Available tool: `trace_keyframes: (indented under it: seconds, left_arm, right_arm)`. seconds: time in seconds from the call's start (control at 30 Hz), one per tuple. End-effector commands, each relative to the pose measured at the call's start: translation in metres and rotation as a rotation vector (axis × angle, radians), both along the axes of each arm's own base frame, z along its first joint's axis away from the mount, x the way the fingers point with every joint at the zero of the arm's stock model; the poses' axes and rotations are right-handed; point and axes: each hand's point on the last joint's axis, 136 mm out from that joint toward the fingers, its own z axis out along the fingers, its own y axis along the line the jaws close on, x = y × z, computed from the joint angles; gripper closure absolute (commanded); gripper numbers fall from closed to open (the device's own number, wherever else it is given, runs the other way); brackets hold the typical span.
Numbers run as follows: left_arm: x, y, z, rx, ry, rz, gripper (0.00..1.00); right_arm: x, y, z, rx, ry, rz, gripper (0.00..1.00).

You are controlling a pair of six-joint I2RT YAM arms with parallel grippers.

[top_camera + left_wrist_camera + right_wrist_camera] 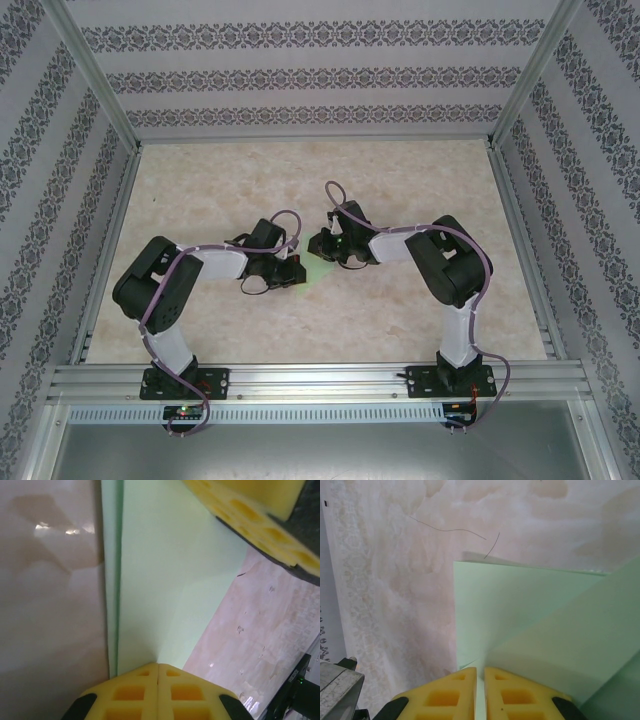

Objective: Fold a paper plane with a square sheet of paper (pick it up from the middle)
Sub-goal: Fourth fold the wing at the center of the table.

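The square sheet of paper (322, 272), pale mint green and partly folded, lies low over the table centre between both grippers. In the left wrist view the paper (165, 580) shows a doubled long edge on its left side. It runs straight into my left gripper (158, 666), whose yellow pads are pressed together on it. A yellow finger (245, 515) of the other gripper crosses the top right. My right gripper (480, 670) is slightly open at the paper (520, 610), a sliver of green between its pads and a flap rising to the right. From above, the left gripper (300, 270) and right gripper (320, 255) nearly touch.
The marbled beige tabletop (420, 180) spreads out on all sides of the arms. Aluminium rails (300, 380) and patterned walls (310, 70) box it in. Thin dark strands (455, 530) lie on the table beyond the paper.
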Motion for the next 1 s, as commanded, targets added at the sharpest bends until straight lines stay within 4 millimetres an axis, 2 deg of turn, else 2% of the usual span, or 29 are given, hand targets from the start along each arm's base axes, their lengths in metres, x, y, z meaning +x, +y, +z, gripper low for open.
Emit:
trace_keyframes:
  seconds: [0.0,0.13,0.3,0.5,0.73,0.97]
  left_arm:
    - [0.006,-0.012,0.020,-0.038,-0.023,-0.060,0.92]
    - [0.017,-0.024,0.024,-0.087,-0.020,-0.069,0.91]
    - [0.010,-0.012,-0.011,0.003,0.046,-0.045,0.91]
    - [-0.026,0.007,-0.039,0.036,0.140,-0.052,0.92]
    - [-0.070,0.024,-0.035,0.022,0.212,-0.086,0.91]
    - [-0.102,0.039,-0.048,0.037,0.292,-0.081,0.91]
  right_arm:
    - [-0.013,-0.018,-0.040,-0.092,0.074,-0.026,0.87]
    - [-0.015,-0.018,-0.043,-0.095,0.079,-0.028,0.87]
    - [-0.016,-0.019,-0.046,-0.097,0.086,-0.038,0.87]
    - [-0.013,-0.020,-0.047,-0.102,0.084,-0.045,0.87]
    - [-0.010,-0.022,-0.048,-0.106,0.084,-0.059,0.87]
    - [-0.009,-0.020,-0.046,-0.099,0.082,-0.056,0.87]
